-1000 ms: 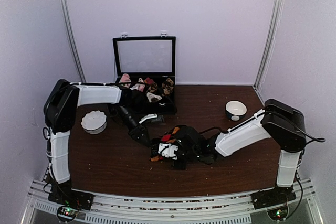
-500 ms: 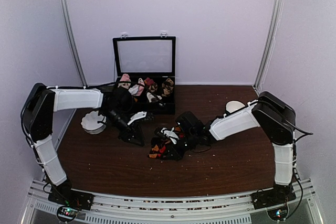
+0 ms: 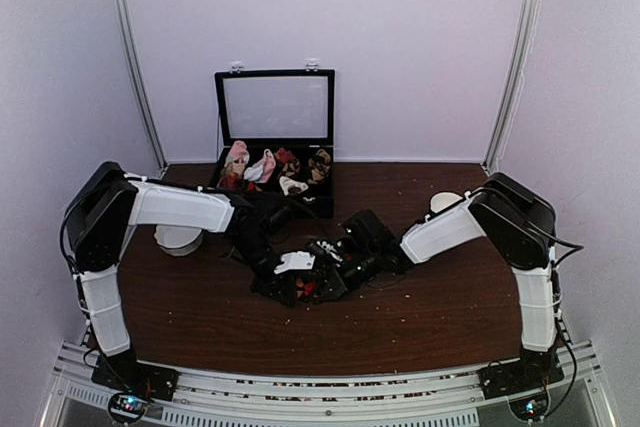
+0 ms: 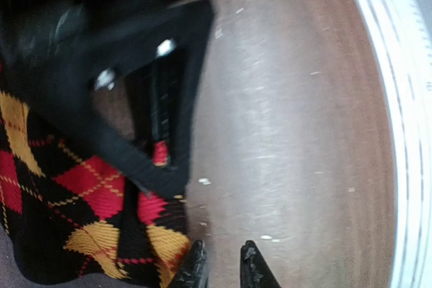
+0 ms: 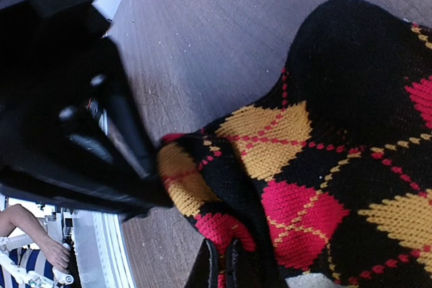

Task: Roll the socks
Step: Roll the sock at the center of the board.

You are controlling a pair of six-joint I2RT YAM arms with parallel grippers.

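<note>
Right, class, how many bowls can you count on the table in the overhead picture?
2. The left bowl sits at the left, partly behind the left arm; the right bowl is at the far right, mostly covered by the right arm. Others may be hidden.

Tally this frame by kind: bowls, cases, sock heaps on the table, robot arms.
Bowls: 2, left bowl, right bowl
Case: 1
Argyle sock heap: 1
Arms: 2, left arm, right arm
Total: 6
</note>
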